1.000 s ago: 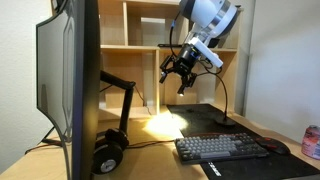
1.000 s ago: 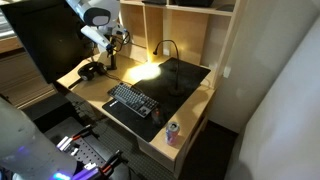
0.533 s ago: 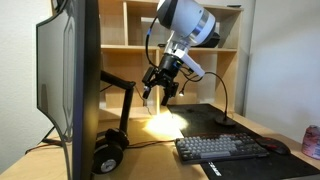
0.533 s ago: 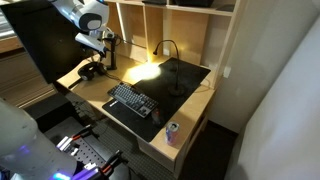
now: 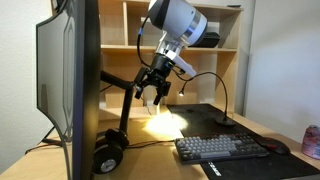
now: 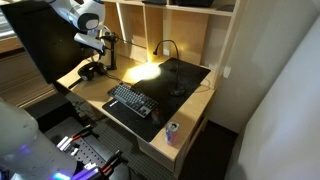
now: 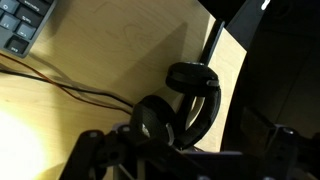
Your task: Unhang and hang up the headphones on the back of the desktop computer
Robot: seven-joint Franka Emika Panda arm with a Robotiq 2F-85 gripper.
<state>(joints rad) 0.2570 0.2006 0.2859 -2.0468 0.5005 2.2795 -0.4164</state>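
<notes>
Black two-finger gripper (image 5: 153,99) is hanging in the air above the light wooden desk (image 6: 78,76), beside the black jointed arm (image 5: 120,84) at the back of the large dark flat-panel desktop computer (image 5: 72,80); fingers are standing spread apart, nothing between them.

Black over-ear headphones with round padded cups (image 5: 110,150) are lying on the desk at the foot of the computer's black stand, below the gripper and well apart from it; they are not hanging on the arm. In the wrist view the headphones (image 7: 187,104) are sitting just beside the stand's post, one cup lower left, headband curving up to the right; a thin dark cable (image 7: 70,90) is running across the wood just beside them; gripper parts along the bottom edge are showing only as a dark blur.

Around: black gooseneck desk lamp (image 5: 223,120) is throwing a bright patch on the desk behind the gripper; black keyboard (image 5: 221,148) is resting on a black desk mat (image 6: 175,82); red drink can (image 6: 172,131) is standing near the desk's front edge, print too small to read; open wooden shelving (image 5: 140,30) is backing the desk.
</notes>
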